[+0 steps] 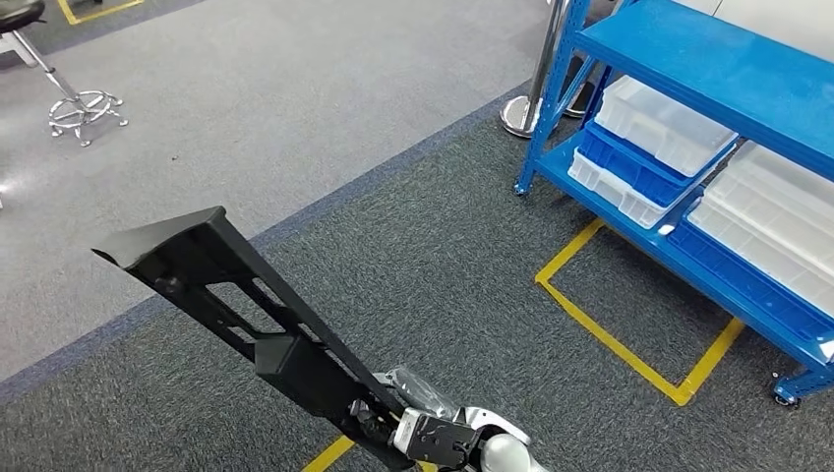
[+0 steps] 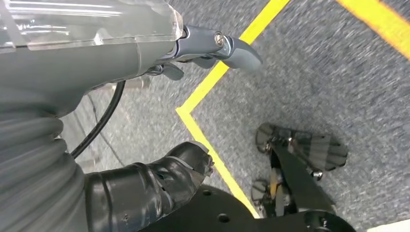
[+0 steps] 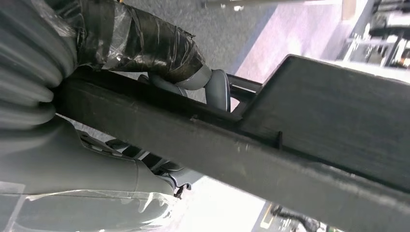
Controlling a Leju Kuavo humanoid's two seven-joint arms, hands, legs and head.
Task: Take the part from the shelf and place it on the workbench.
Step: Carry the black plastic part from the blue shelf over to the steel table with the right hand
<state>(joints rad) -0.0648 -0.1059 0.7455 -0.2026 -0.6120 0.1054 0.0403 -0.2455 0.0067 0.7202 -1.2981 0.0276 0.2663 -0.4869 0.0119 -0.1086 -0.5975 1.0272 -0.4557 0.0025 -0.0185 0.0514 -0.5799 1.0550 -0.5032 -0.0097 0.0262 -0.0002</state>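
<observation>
The part [image 1: 246, 315] is a long black bar with slotted openings and a flared end. It points up and to the left over the dark carpet in the head view. My right hand [image 1: 433, 435] grips its lower end at the bottom of that view. In the right wrist view, the part [image 3: 314, 125] runs across the picture, with my right hand [image 3: 145, 48] wrapped around it and a taped dark finger over its upper edge. My left hand [image 2: 145, 121] hangs above the floor, thumb and dark fingers apart, holding nothing.
A blue shelf [image 1: 688, 49] stands at the right, with white bins [image 1: 661, 123] and blue bins [image 1: 629, 162] on its lower level. A yellow tape rectangle [image 1: 610, 339] marks the carpet in front of it. A stanchion base [image 1: 523, 115] sits near the shelf's corner, and a stool [image 1: 79, 103] stands at the far left.
</observation>
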